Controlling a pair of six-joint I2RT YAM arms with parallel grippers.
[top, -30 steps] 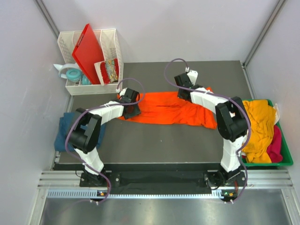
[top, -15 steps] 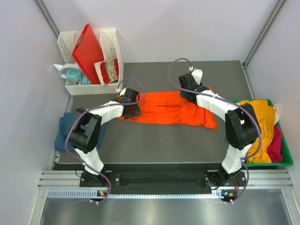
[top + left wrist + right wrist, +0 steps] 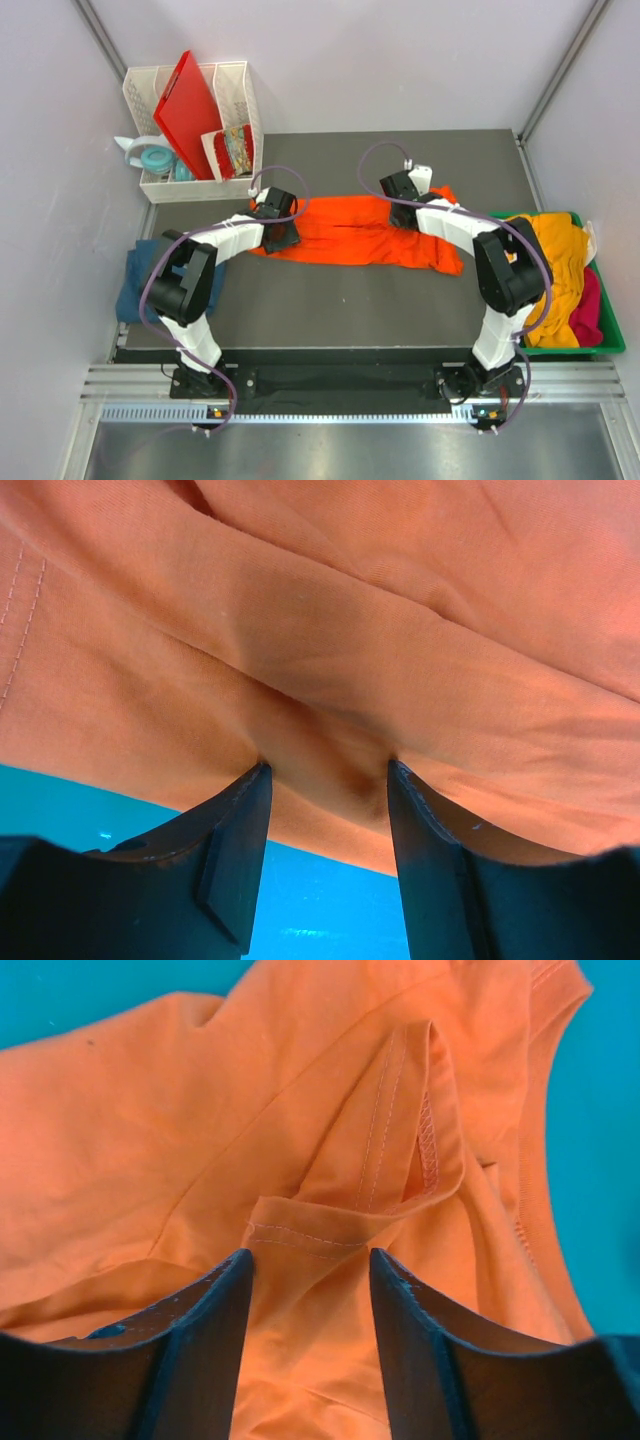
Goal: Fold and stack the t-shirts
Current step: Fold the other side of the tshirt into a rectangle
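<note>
currently on your bench (image 3: 330,300): one orange t-shirt (image 3: 350,235), spread crumpled across the middle from left to right. your left tool (image 3: 325,770): fingers apart, tips pressed into the shirt's left end, a ridge of cloth between them. your right tool (image 3: 310,1255): fingers apart, set over a folded, stitched hem at the shirt's far right part. teal-blue t-shirt (image 3: 135,280): lying at the bench's left edge. yellow t-shirt (image 3: 555,265) and pink t-shirt (image 3: 588,305): heaped in the green bin (image 3: 610,347) on the right. red board (image 3: 190,115): standing in the white rack (image 3: 240,90), far left.
</note>
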